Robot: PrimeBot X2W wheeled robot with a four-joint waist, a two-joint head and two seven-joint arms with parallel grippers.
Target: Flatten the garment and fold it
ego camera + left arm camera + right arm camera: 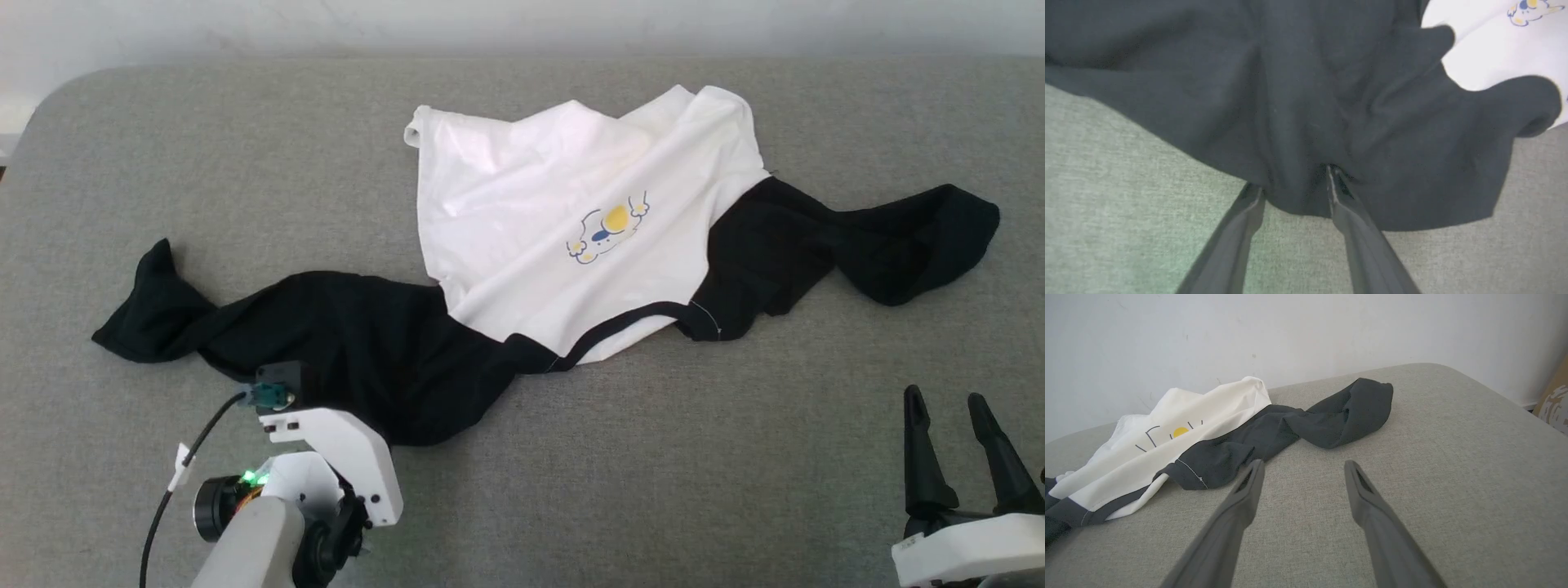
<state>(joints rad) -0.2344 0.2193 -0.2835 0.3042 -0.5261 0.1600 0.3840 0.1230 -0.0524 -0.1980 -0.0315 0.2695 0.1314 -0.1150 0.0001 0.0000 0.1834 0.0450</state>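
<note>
while the garment (522,204) lies crumpled across the middle of the grey tabletop (653,490), its white body sits toward the far side. the small yellow and blue print (608,230) faces up, and the black-trimmed neckline (620,322) points to the near edge. the black left sleeve (343,343) runs out to the left and nearer side in a twisted band. the black right sleeve (898,237) trails off to the right and is bunched at its end.

the left tool (1292,181) is down at the near edge of the left sleeve. its fingers stand partly apart with a bulge of the black cloth between them, and both tips are against the fabric. whether the cloth is really pinched cannot be told.

the right tool (944,398) is at the near right, well apart from the garment and over bare tabletop. its fingers are spread wide and have hold of nothing. a pale wall (1290,326) rises behind the far edge of the tabletop.
</note>
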